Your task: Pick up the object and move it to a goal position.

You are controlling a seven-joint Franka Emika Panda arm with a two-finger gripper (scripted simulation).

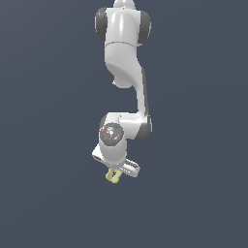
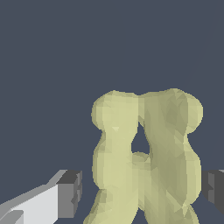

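The object (image 1: pixel 113 176) is a small pale-yellow piece with forked prongs, just below the white hand in the exterior view. In the wrist view the object (image 2: pixel 118 157) fills the middle, standing between my two fingers. My gripper (image 2: pixel 142 190) is open around it. One dark fingertip (image 2: pixel 72 192) stands a small gap away from the object. The other fingertip (image 2: pixel 214 188) sits at or very near its opposite side. In the exterior view the gripper (image 1: pixel 114 170) points down, and its fingers are mostly hidden by the hand.
The white arm (image 1: pixel 126 58) reaches down from the top of the exterior view. A plain dark blue-grey surface (image 1: pixel 48 193) lies all around, with no other objects in view.
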